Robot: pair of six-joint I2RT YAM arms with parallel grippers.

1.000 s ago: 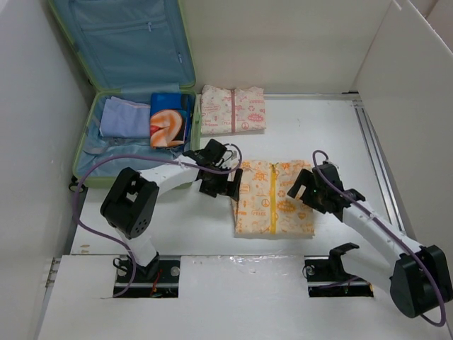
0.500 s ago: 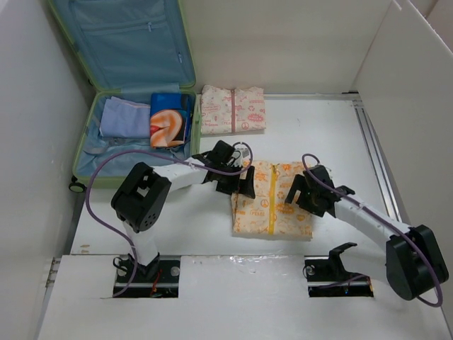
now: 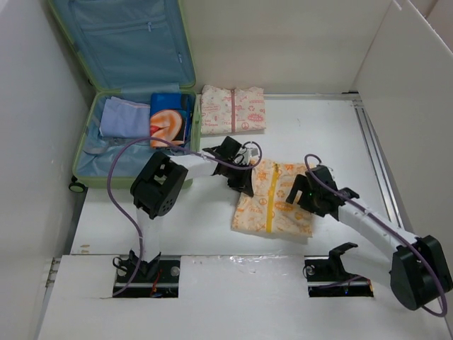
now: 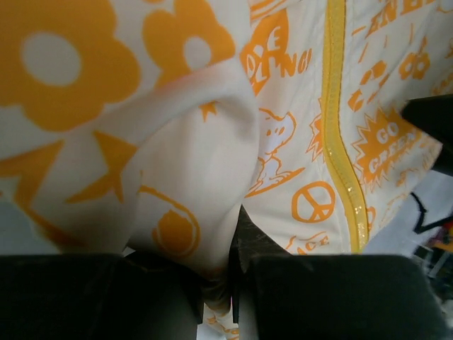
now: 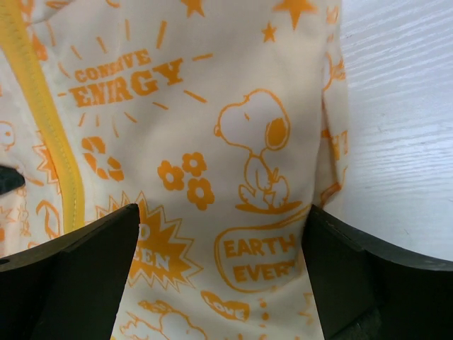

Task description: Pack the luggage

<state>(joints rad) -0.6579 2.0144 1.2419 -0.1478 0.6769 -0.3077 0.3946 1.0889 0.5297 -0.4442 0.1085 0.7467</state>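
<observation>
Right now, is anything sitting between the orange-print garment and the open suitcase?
Nothing loose lies between the garment and the luggage. Only the left arm itself spans that gap, and the luggage's raised green rim stands at its edge.

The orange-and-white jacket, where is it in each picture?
Top external: jacket in the middle, lying on the table.
Left wrist: jacket fills almost everything.
Right wrist: jacket covers the left and middle.
Shared landmark: its yellow zipper.
</observation>
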